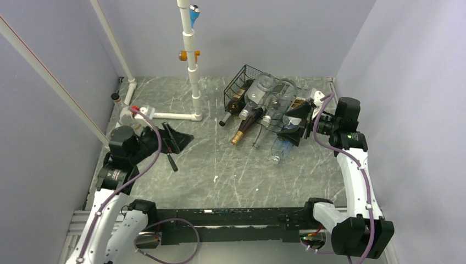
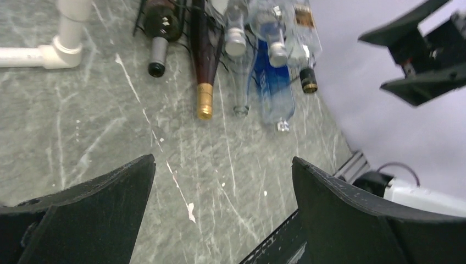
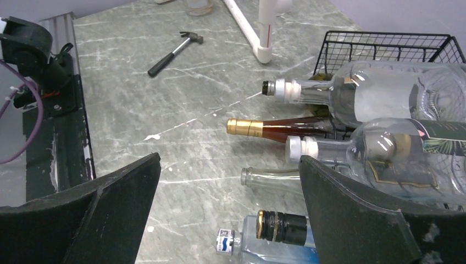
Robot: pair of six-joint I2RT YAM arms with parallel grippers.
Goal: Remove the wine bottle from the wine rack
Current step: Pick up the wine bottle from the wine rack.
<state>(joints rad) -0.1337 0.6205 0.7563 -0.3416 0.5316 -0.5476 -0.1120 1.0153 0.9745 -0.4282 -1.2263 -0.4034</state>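
Observation:
The black wire wine rack [image 1: 240, 82] stands at the back right of the table and holds several bottles lying with their necks toward the near left. A dark wine bottle with a gold foil top [image 1: 243, 130] lies low in it, its neck sticking out; it also shows in the left wrist view [image 2: 204, 66] and the right wrist view [image 3: 275, 128]. My right gripper [image 1: 294, 124] is open beside the rack's right end, its jaws [image 3: 229, 158] wide apart over the bottle necks. My left gripper [image 1: 178, 137] is open and empty, well left of the rack [image 2: 222, 160].
Two large clear bottles [image 3: 384, 96] lie on top. A blue-tinted bottle [image 1: 281, 148] and an empty clear bottle [image 3: 275, 179] lie at the rack's near side. A white pipe frame [image 1: 192, 71] stands at the back left. A hammer [image 3: 173, 52] lies near my left gripper.

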